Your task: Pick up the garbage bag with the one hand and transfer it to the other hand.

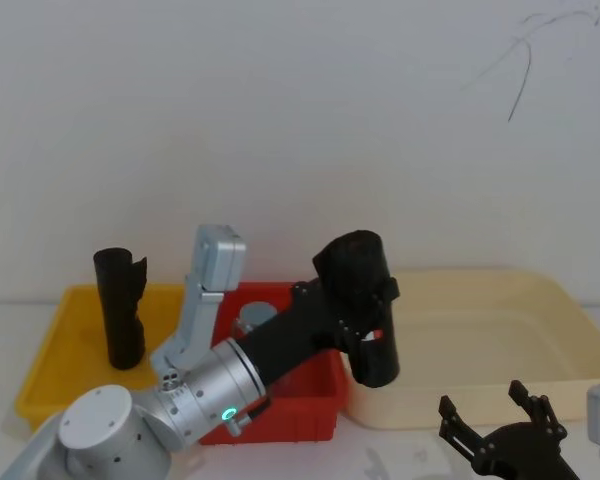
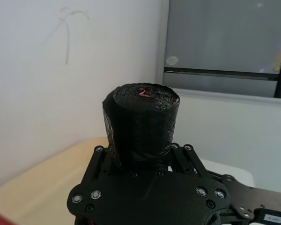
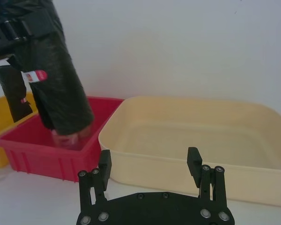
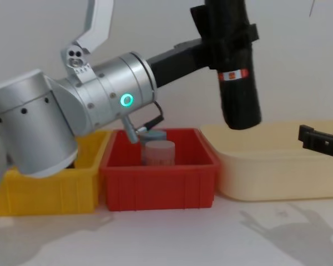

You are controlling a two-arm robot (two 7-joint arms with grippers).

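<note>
The garbage bag (image 1: 365,310) is a black crinkly roll with a white-and-red label band (image 4: 233,75). It hangs nearly upright in the air, over the seam between the red bin and the cream tray. My left gripper (image 1: 358,292) is shut on the bag's upper part (image 4: 227,33), and the roll's top end (image 2: 143,96) stands above the gripper body. My right gripper (image 1: 495,412) sits low at the right, in front of the cream tray, below and to the right of the bag (image 3: 56,79). Its fingers (image 3: 104,164) are open and hold nothing.
A yellow bin (image 1: 50,350) at the left holds another upright black roll (image 1: 120,310). The red bin (image 4: 155,188) in the middle holds cylindrical containers (image 4: 158,152). A large cream tray (image 1: 500,340) lies at the right. A white wall stands close behind.
</note>
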